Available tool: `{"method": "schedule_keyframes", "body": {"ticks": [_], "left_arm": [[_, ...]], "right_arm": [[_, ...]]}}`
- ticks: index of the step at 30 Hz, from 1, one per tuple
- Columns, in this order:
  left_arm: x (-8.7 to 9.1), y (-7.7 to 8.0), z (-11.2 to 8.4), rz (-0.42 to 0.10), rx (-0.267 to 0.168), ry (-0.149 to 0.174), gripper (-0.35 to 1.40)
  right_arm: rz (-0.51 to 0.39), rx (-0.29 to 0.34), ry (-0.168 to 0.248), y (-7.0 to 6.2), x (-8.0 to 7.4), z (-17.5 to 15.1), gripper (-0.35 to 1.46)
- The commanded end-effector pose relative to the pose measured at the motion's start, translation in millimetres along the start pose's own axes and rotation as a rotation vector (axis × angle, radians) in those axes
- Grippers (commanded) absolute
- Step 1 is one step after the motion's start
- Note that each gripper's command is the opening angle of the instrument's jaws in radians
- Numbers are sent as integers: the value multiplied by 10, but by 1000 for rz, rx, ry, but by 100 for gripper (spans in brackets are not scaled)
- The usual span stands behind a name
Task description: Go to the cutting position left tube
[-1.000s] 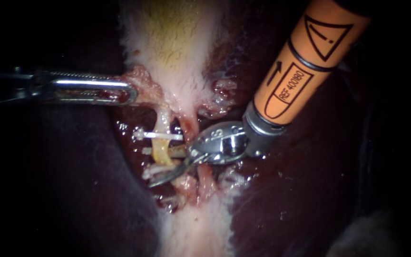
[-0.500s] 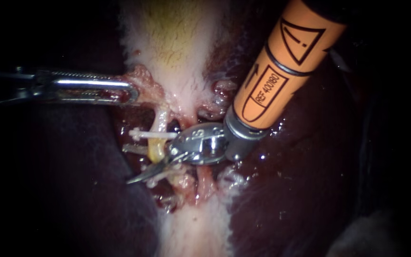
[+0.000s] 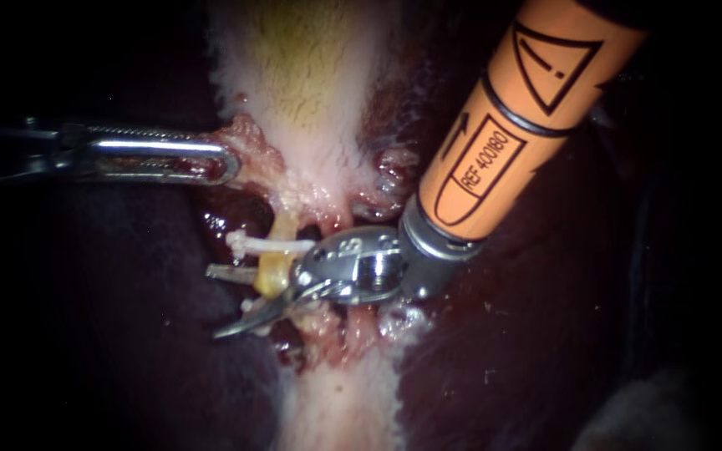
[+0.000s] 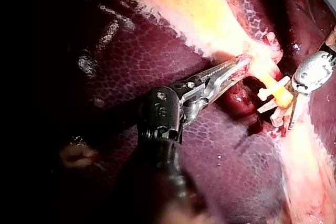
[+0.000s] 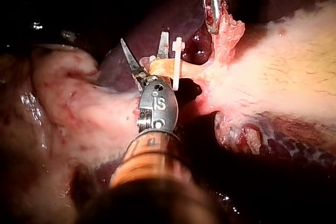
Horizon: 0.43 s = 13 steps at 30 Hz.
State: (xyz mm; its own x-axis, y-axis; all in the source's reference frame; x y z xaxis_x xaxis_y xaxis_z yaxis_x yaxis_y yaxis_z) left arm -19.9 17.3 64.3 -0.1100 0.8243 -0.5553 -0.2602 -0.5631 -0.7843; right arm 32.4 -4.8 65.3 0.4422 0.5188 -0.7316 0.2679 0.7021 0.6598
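The right instrument holds its two thin blades apart, and the left tube, a yellowish strand, runs through the gap between them. One blade passes on the far side of the tube and the other on its near side; whether either blade touches the tube cannot be told. Just beyond the blades, toward the gallbladder, a white clip sits across the same tube. Behind the blades come the instrument's rounded metal wrist and then its orange shaft, which leaves toward the upper right of the endoscope view. Beside the wrist, a redder tube lies apart from the blades. The left instrument has its long toothed jaws clamped on the ragged pink edge of the gallbladder, just past the clip, at the place where the left tube joins that edge. Its shaft lies level over the dark liver, which surrounds the pale tissue on both sides.
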Motion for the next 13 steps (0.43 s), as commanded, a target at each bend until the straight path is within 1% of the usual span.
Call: {"method": "schedule_keyframes", "body": {"ticks": [1, 5, 13], "left_arm": [[0, 0, 0, 0, -1, 0, -35], [0, 0, 0, 0, -1, 0, -35], [-1, -1, 0, 1, -1, 0, -35]], "right_arm": [[0, 2, 0, -2, 2, -1, 138], [0, 4, 0, -3, 4, -1, 138], [11, 1, 0, 2, -1, -4, 136]]}}
